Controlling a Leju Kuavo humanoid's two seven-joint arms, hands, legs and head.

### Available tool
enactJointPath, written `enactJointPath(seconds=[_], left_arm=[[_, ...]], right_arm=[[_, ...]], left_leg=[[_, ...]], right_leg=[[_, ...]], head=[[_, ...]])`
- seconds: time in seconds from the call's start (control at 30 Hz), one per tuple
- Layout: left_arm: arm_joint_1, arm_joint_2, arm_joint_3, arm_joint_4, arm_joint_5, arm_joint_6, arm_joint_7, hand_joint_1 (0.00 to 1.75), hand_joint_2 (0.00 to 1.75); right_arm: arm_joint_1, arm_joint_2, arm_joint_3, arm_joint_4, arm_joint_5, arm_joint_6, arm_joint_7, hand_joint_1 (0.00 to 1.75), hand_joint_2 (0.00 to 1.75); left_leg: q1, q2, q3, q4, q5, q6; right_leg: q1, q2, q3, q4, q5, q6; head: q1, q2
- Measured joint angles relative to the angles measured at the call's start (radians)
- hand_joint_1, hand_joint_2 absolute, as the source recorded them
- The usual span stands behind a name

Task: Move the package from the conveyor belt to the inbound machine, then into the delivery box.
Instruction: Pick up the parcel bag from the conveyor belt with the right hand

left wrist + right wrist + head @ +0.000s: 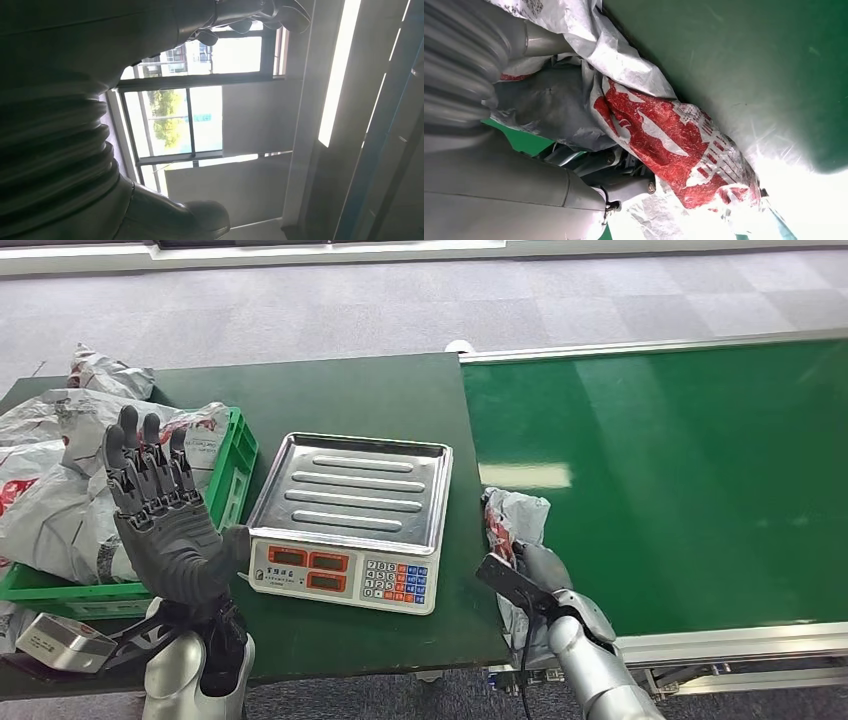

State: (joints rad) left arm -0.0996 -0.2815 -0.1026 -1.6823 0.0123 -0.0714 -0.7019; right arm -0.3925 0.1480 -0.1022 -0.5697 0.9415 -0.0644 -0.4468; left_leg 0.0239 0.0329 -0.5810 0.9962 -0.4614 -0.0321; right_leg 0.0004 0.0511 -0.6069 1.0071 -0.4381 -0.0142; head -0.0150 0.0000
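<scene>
A crumpled grey-white package point(517, 517) with red print lies at the near left edge of the green conveyor belt point(680, 490). My right hand point(541, 566) sits on the package's near end. In the right wrist view the package point(664, 135) is bunched against my right hand point(499, 190), with its fingers point(624, 187) curled under the plastic, gripping it. The inbound machine, a scale point(350, 485) with a steel tray, stands empty between belt and crate. My left hand point(160, 525) is raised beside the scale, fingers apart and upright, holding nothing.
The green delivery crate point(235, 465) at the left holds several grey packages point(50, 490). A small grey camera is mounted on my left wrist. The left wrist view looks past my left hand point(50, 125) toward a window.
</scene>
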Motion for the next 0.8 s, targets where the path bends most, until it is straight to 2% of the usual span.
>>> enactJointPath(seconds=[0.1, 0.2, 0.33, 0.4, 0.47, 0.6, 0.8], left_arm=[[0.001, 0.000, 0.000, 0.000, -0.001, 0.003, 0.000, 0.00, 1.75], [0.006, 0.001, 0.000, -0.004, -0.001, 0.012, 0.000, 0.00, 1.75], [0.014, 0.001, 0.000, -0.009, 0.000, 0.028, -0.001, 0.00, 1.75], [0.016, 0.001, 0.000, -0.009, 0.003, 0.039, -0.001, 0.00, 1.75], [0.018, 0.001, -0.002, -0.008, 0.008, 0.052, -0.001, 0.00, 1.75], [0.018, 0.001, -0.013, -0.002, 0.013, 0.065, 0.000, 0.00, 1.75], [0.017, 0.001, -0.028, 0.009, 0.023, 0.073, 0.000, 0.00, 1.75]], right_arm=[[0.029, 0.000, 0.017, -0.054, -0.003, -0.040, 0.017, 1.75, 1.75], [0.083, 0.008, 0.030, -0.168, -0.025, -0.126, 0.014, 1.75, 1.75], [0.167, 0.050, 0.051, -0.469, -0.069, -0.363, -0.007, 1.75, 1.75], [0.200, 0.070, 0.063, -0.634, -0.042, -0.495, 0.002, 1.75, 1.75], [0.223, 0.093, 0.072, -0.782, 0.017, -0.588, 0.009, 1.75, 1.75], [0.247, 0.149, 0.076, -1.005, 0.110, -0.633, -0.020, 1.75, 1.75], [0.256, 0.174, 0.075, -1.161, 0.120, -0.635, -0.048, 1.75, 1.75]], left_leg=[[0.000, -0.001, -0.001, 0.000, 0.000, -0.001], [0.000, -0.003, -0.003, 0.000, 0.001, -0.001], [0.000, -0.014, 0.002, 0.000, 0.003, -0.002], [0.000, -0.023, 0.001, 0.000, 0.005, -0.004], [-0.001, -0.028, 0.000, 0.001, 0.005, -0.004], [-0.002, -0.029, 0.000, 0.002, 0.004, -0.003], [-0.004, -0.030, 0.000, 0.004, 0.004, -0.001]], right_leg=[[0.000, -0.002, 0.000, 0.000, 0.000, 0.000], [0.000, -0.004, -0.001, 0.000, 0.000, 0.000], [-0.001, -0.014, -0.002, 0.000, -0.002, 0.000], [0.000, -0.023, -0.001, 0.000, -0.004, 0.000], [-0.001, -0.028, 0.000, 0.000, -0.005, 0.000], [-0.002, -0.030, 0.001, 0.000, -0.005, 0.001], [-0.004, -0.031, 0.003, 0.000, -0.005, 0.003]], head=[[0.000, 0.000], [0.000, 0.000], [0.000, 0.000], [0.000, 0.000], [0.000, 0.000], [0.000, 0.000], [0.000, 0.000]])
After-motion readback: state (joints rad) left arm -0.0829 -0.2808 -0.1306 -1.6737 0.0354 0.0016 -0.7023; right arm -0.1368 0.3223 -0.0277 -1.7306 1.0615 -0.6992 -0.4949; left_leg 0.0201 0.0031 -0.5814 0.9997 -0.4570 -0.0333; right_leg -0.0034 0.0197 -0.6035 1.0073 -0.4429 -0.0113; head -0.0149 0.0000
